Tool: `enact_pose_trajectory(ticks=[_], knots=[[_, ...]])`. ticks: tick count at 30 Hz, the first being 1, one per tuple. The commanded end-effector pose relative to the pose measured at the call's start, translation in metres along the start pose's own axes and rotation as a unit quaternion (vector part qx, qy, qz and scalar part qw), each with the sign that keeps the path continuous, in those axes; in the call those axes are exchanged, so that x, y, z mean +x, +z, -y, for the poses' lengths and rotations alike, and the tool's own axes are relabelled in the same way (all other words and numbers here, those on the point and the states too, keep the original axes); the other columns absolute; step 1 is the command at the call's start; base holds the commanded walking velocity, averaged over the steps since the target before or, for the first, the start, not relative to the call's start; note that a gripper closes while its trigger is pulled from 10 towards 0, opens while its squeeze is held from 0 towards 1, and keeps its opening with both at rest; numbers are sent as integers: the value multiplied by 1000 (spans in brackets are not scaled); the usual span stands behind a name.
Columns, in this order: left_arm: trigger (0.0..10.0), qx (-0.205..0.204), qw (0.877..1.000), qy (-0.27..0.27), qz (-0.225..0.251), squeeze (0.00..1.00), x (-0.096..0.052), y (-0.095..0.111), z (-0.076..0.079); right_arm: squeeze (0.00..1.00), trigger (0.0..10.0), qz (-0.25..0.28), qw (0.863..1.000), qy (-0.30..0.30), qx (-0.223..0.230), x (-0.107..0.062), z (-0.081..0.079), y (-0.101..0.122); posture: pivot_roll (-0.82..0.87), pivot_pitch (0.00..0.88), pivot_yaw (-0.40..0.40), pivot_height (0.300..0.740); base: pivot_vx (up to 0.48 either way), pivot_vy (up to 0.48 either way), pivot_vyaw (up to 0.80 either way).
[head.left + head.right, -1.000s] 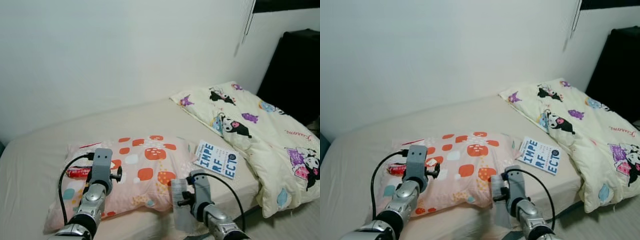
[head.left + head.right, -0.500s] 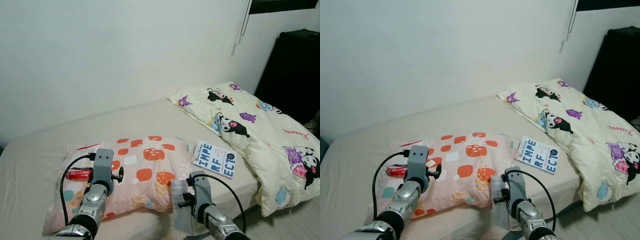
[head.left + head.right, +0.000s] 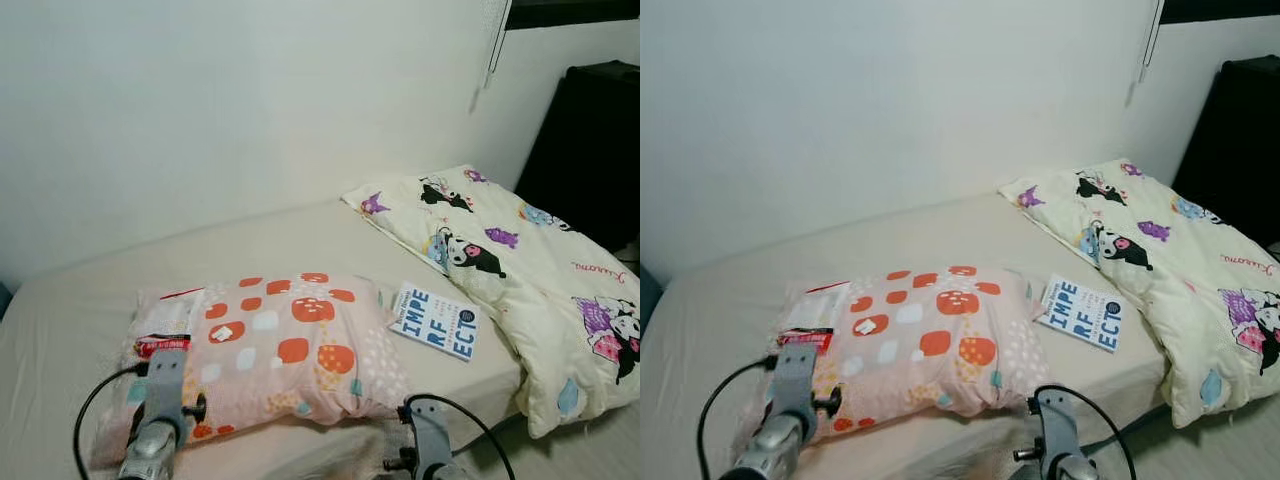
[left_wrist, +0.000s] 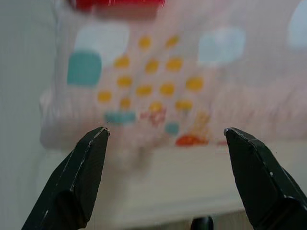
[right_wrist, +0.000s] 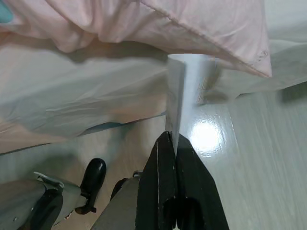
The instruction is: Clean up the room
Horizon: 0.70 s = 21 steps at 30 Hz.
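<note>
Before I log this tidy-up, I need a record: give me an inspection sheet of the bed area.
Surface: bed with a beige sheet, against a white wall.
Job's things: patterned pillow near the front edge; red-and-white packet at its left end; book flat beside its right end; clear wrapper pinched in the right gripper.
Clutter: cartoon-print duvet bunched on the right.
Grippers: left gripper open, facing the pillow's front edge; right gripper shut on the wrapper, below the bed edge.
Cables: black cable loops on both wrists.
Surroundings: dark cabinet at right, blind cord hanging.
</note>
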<state>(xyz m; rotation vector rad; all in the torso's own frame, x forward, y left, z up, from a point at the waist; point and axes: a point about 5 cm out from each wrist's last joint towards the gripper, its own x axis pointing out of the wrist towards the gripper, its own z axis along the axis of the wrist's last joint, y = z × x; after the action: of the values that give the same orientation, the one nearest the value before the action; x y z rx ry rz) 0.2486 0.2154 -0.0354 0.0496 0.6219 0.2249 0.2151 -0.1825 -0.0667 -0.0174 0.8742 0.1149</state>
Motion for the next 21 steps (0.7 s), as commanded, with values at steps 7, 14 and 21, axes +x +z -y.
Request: enact_pose_trajectory(ticks=[7, 14, 21], knots=[[10000, 3, 1000, -18, -12, 0, -3, -7, 14, 0, 10000, -8, 1000, 0, -1, 0, -2, -2, -4, 3, -39, 740, 0, 0, 0], [10000, 3, 1000, -21, -14, 0, -2, -6, 12, 0, 10000, -9, 1000, 1, -3, 0, -3, -2, -7, 1, -33, 740, 0, 0, 0], [10000, 10, 1000, -21, -18, 0, -2, -8, 12, 0, 10000, -27, 1000, 4, 9, -1, -5, -12, 32, 3, -47, 740, 0, 0, 0]])
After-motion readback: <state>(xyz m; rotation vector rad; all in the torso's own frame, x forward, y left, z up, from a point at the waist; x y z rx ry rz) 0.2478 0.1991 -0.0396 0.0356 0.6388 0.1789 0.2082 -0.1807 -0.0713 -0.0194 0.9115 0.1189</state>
